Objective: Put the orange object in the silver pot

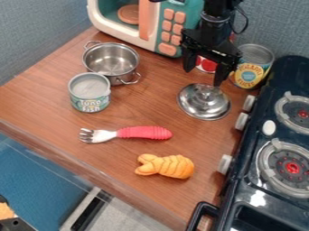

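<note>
Noted orange toy [166,166] lying on wooden counter [133,110], toward near edge, outside silver pot [110,49]. Saw ridged body, with two-pronged end toward left of view. Located silver pot farther back on counter, at left, standing upright and uncovered, with one loop handle at back and one at front. Recorded gripper [204,76] at upper right, hanging over counter near metal lid [204,101], with fingers spread wide. Observed metal lid resting on counter, knob up, between silver pot and toy stove [247,178]. Logged teal-labelled can [91,97] upright just in front of silver pot; could not tell contact. Found fork [142,132] lying between teal-labelled can and orange toy, tines left, red handle right. Placed toy microwave [166,37] behind silver pot in notes, plus yellow-labelled can [250,72] behind metal lid and red can [206,64] partly hidden by gripper
</note>
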`<state>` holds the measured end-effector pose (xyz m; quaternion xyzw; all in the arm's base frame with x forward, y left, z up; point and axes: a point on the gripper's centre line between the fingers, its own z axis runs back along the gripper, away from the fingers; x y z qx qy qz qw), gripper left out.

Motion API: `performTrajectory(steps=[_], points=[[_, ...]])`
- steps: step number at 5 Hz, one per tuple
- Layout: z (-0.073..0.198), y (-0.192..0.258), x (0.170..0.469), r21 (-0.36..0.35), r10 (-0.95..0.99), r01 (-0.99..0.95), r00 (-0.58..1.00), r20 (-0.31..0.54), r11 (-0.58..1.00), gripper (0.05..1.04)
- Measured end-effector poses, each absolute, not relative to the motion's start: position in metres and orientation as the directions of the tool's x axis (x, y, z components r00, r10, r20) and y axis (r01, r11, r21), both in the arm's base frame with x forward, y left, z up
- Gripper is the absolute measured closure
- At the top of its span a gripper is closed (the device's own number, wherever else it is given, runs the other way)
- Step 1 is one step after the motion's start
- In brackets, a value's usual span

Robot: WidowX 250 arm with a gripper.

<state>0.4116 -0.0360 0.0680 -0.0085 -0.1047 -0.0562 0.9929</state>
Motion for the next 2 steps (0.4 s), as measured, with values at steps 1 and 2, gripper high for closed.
performTrajectory(steps=[1, 2], points=[[0.052, -0.036, 0.408, -0.009, -0.114, 0.117, 0.979, 0.170, 0.993, 0.084], [0.050, -0.035, 0.396, -0.032, -0.176, 0.183, 0.973, 0.152, 0.983, 0.084]])
